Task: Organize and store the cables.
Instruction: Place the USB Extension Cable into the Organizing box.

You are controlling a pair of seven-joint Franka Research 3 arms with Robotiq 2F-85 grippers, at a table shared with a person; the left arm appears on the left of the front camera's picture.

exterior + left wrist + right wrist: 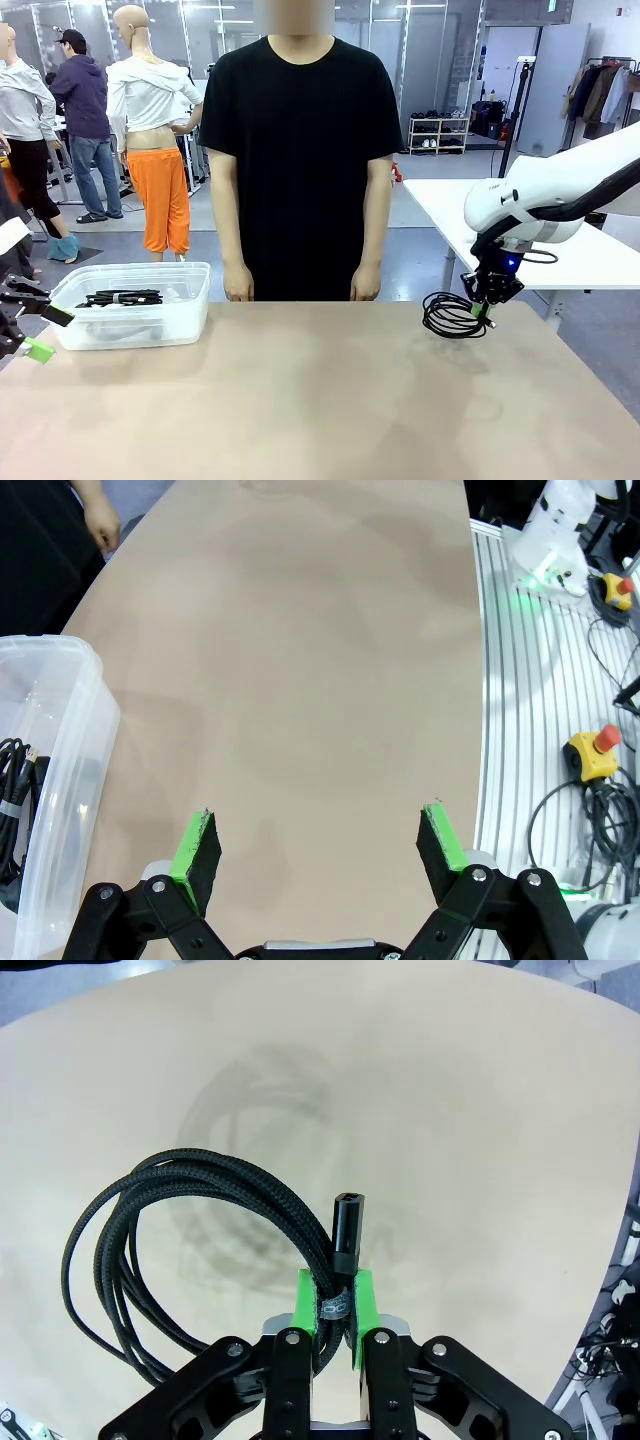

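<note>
Transfer step: right gripper (pixel 483 309) pinches a coiled cable (pixel 180 1250) above the worktop (pixel 320 390), far from the bin (pixel 190 300), its next destination; left gripper (pixel 320 845) gapes empty beside it.

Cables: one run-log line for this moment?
right gripper: shut on cable coil, lifted | left gripper: open | bin: several cables

held cable (pixel 190 1250): black braided cord wound in a round coil of several loops, a small black plug standing up at its bound spot; hangs clear above the bench, at 3 o'clock in the front view (pixel 452 315).
stored cables (pixel 122 298): black coiled cords lying flat in the clear bin at 9 o'clock; plugs too small to tell.
</note>
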